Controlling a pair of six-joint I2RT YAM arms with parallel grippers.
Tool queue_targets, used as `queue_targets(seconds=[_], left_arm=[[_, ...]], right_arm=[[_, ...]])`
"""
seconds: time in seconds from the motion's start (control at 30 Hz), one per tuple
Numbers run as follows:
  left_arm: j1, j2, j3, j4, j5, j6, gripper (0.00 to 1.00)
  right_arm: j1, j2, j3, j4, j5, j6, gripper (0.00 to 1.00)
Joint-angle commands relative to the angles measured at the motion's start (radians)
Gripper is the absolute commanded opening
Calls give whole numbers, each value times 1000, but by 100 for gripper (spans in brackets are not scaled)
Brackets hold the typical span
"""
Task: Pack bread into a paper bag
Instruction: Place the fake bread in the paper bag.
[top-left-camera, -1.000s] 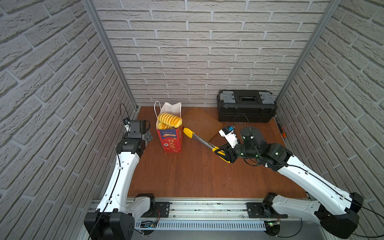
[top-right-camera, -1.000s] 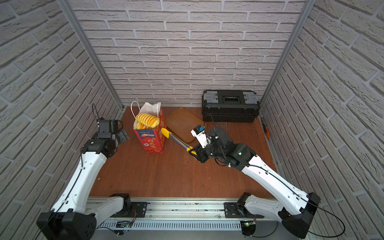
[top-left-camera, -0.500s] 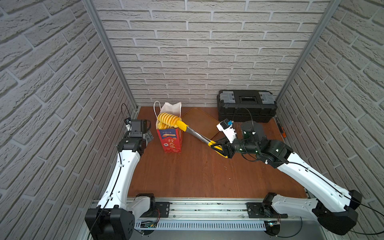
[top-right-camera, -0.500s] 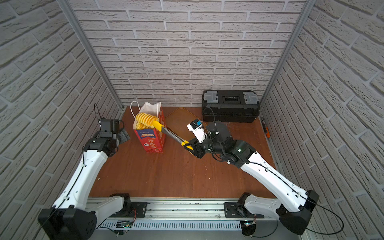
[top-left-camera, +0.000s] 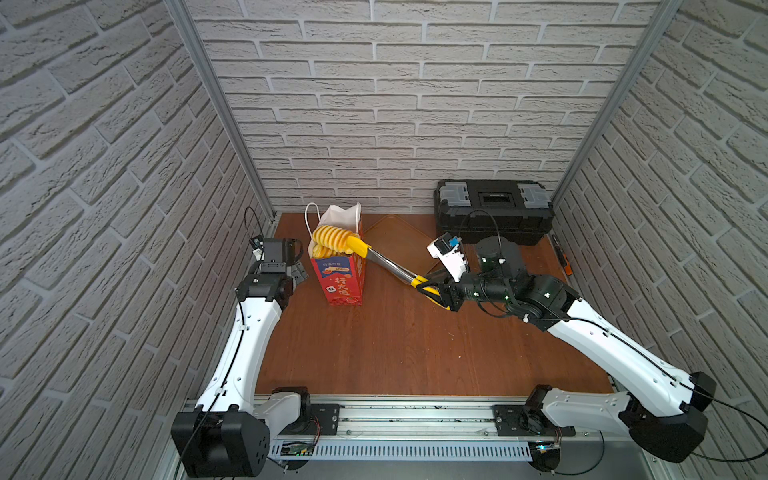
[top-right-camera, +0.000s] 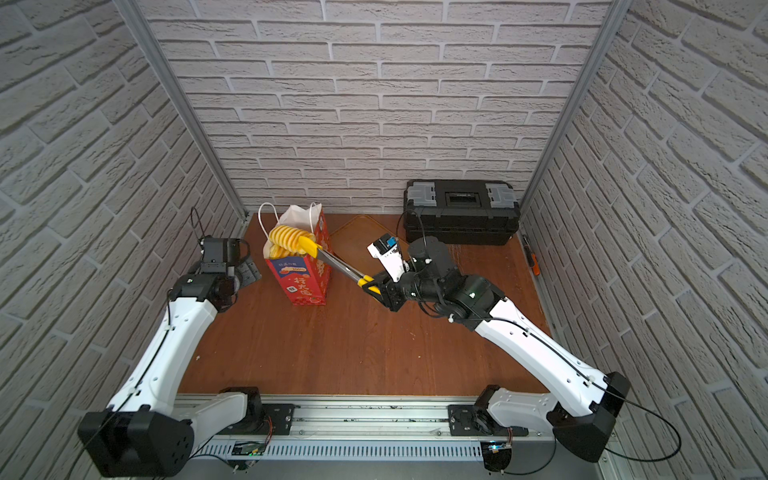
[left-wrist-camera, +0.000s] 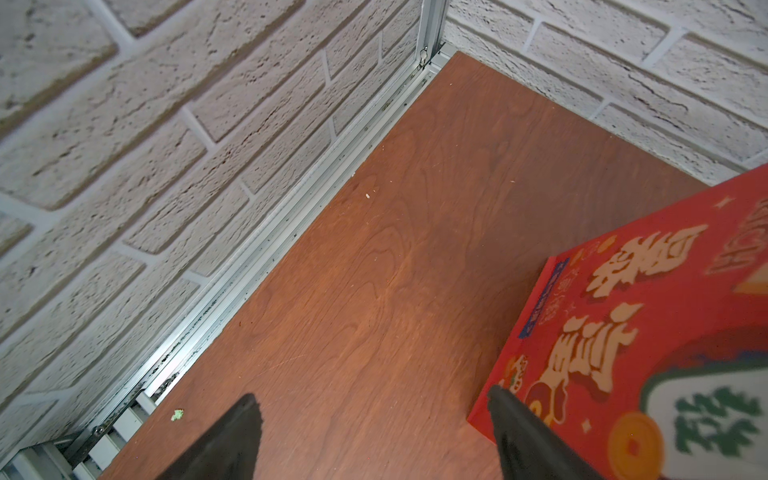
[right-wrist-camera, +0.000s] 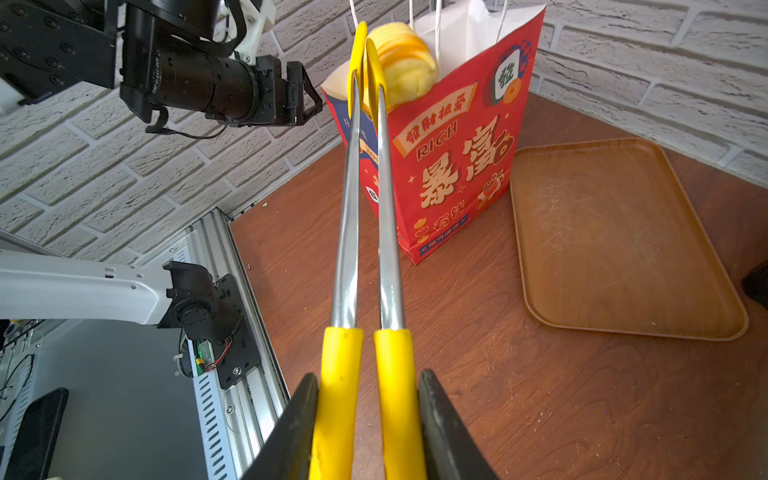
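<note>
1. In both top views the paper bag (top-left-camera: 340, 278) stands upright on the brown bench (top-left-camera: 395, 340), left of centre and near the back wall. A ridged spiral roll (top-left-camera: 330, 243) sits in its open mouth, mostly above the rim. Another piece of bread can be seen under it.
2. The right tool (right-wrist-camera: 368, 376), at the bottom centre of the right wrist view, is clamped on the yellow handles of the metal tongs (right-wrist-camera: 349, 249). The tong arms run nearly together toward the upper middle of that frame. Their yellow tips lie against the side of the roll, not around it.
3. The step in hand looks like seating the roll deeper. Press gently downward along the bag's height. A sideways shove would likely tip this tall, narrow bag.
4. The left tool (left-wrist-camera: 372, 397) has its fingers spread and holds nothing. It is raised beside the red bag, which shows at the lower right of the left wrist view. Whether a finger touches the bag cannot be told. Bracing the bag there would steady it.
5. The roll lies across the mouth, so turning it end-down would probably let it slide in. Keep the tips clear of the white cord handles (right-wrist-camera: 436, 25).
6. The brown tray (right-wrist-camera: 615, 237), just right of the bag, is bare, so this is probably the last piece.
</note>
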Motion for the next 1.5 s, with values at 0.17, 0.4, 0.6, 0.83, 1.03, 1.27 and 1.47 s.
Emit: queue_targets(seconds=[0.17, 0.4, 0.6, 0.83, 1.03, 1.27, 1.47], left_arm=[[-4, 4, -8, 30, 8, -10, 88], [-4, -2, -24, 34, 3, -12, 88], [-4, 9, -18, 40, 9, -12, 88], [-10, 8, -14, 41, 16, -15, 88], [-9, 2, -11, 34, 9, -11, 88], [-10, 21, -4, 39, 8, -12, 88], [-11, 28, -10, 44, 10, -15, 88]], right_arm=[[5, 57, 96, 117, 3, -50, 2], [4, -5, 105, 63, 93, -62, 2], [5, -86, 54, -39, 179, -62, 2], [4, -48, -22, -47, 150, -25, 2], [4, 30, -29, -31, 102, -6, 2], [5, 47, -8, -10, 105, -22, 2], [5, 70, 60, -2, 98, -52, 2]])
